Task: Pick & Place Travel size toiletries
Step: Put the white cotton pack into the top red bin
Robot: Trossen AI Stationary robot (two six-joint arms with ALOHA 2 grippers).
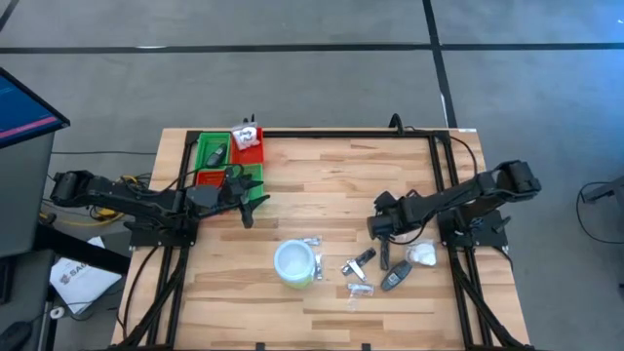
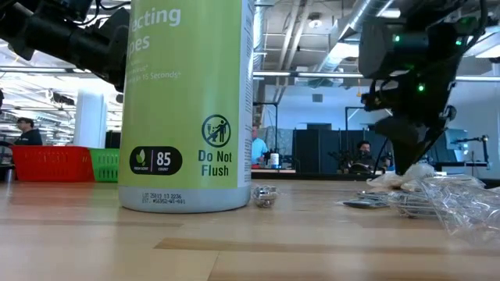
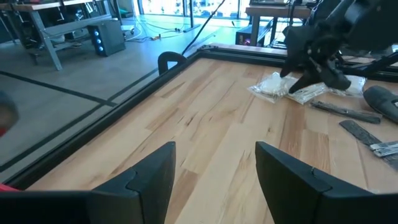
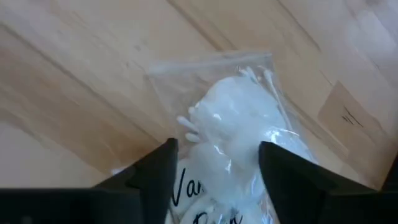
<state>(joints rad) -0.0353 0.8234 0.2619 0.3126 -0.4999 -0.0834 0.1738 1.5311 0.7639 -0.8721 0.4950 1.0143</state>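
The toiletries lie at the table's right near side: dark sticks (image 1: 366, 258) (image 1: 395, 278), a white lumpy packet (image 1: 421, 255) and clear sachets (image 1: 356, 290). My right gripper (image 1: 378, 232) is open and points down over a clear bag of white swabs (image 4: 239, 118), which lies flat on the wood between its fingers. My left gripper (image 1: 249, 210) is open above bare wood beside the red and green tray (image 1: 200, 146). The tray holds a dark item (image 1: 214, 154) and a white packet (image 1: 246, 136). My right gripper (image 4: 217, 155) comes from above with one finger on each side of the swab bag's near end (image 4: 217, 177). Whether its fingertips touch the bag, I cannot tell. The bag rests flat on the table.
A round white tub with a green side (image 1: 295, 263) stands near the table's middle near edge and fills the low view's left (image 2: 187, 101). A dark frame rail (image 3: 186, 59) runs along the table's edges. Bare wood (image 1: 322, 185) stretches between the two arms.
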